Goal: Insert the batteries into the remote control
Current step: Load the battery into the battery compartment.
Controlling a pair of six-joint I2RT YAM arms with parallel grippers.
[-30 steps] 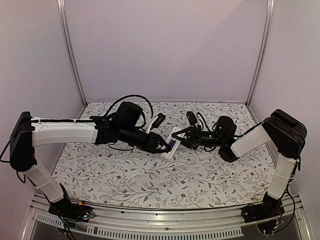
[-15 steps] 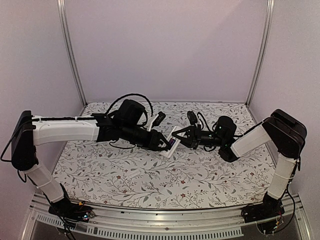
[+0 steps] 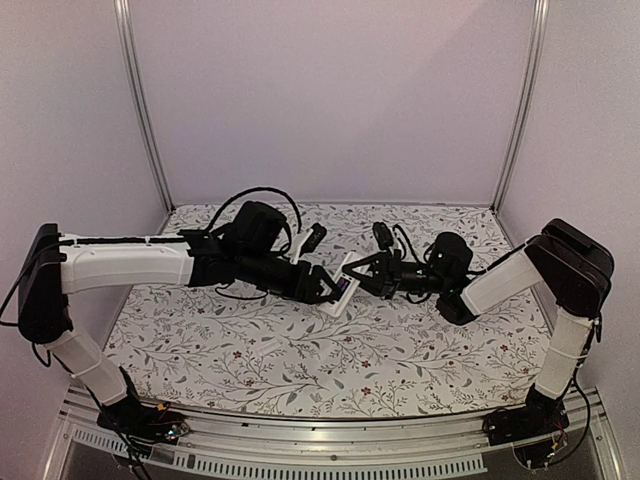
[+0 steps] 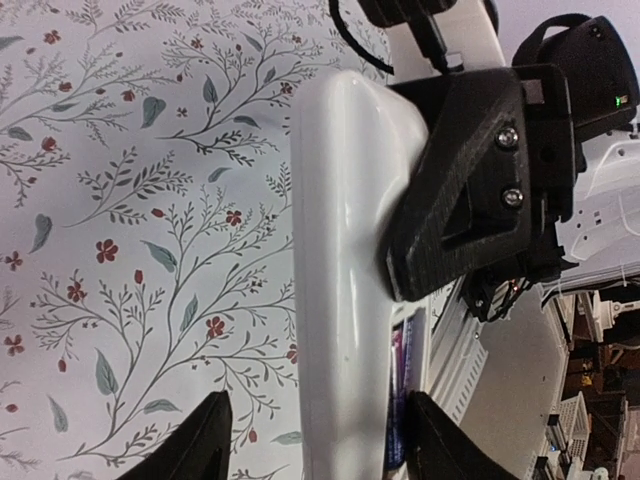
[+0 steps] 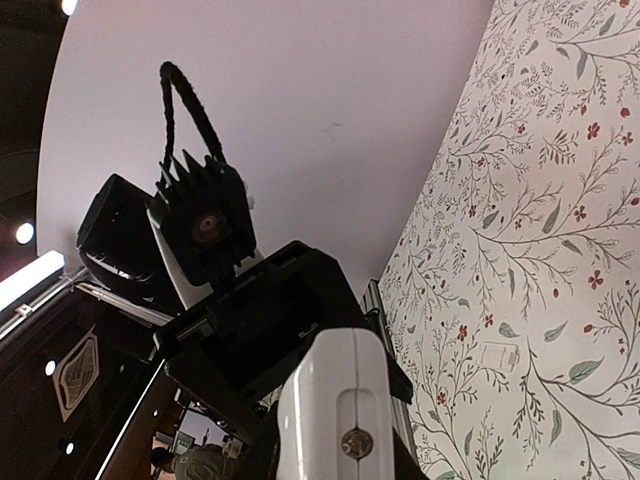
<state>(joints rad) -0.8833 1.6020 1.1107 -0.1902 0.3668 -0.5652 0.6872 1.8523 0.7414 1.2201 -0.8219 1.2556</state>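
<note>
Seemingly the job is somewhere in its middle, though the decisive part is partly hidden. At the centre of the top view the remote control [image 3: 340, 291] is held tilted, off the bench [image 3: 400, 360], with a purple-blue battery showing in its open compartment. The right fingers [image 4: 462, 200] are clamped on one end of it: in the left wrist view a black pad presses flat against the white bar. The left fingers [image 4: 205, 446] stand apart on either side of the bar's other end, with cloth showing in the gap on one side, so they grip nothing.

A battery can be made out in the remote's compartment. None lies in plain sight on the bench, and the remote's back is turned to the top camera, but I cannot tell whether one or both are seated. A small flat white piece [image 3: 265, 347] lies alone on the bench, lower left of the remote and well apart from it. If that is the cover, I judge that closing the compartment at least is left to do.

The bench wears a pale cloth [image 3: 200, 330] printed with grey leafy sprigs and small red flowers. Plain lilac walls [image 3: 330, 100] enclose it on three sides. Two slanted metal posts [image 3: 140, 100] rise at the back corners, and a slotted aluminium rail [image 3: 330, 445] runs along the bottom of the frame.
</note>
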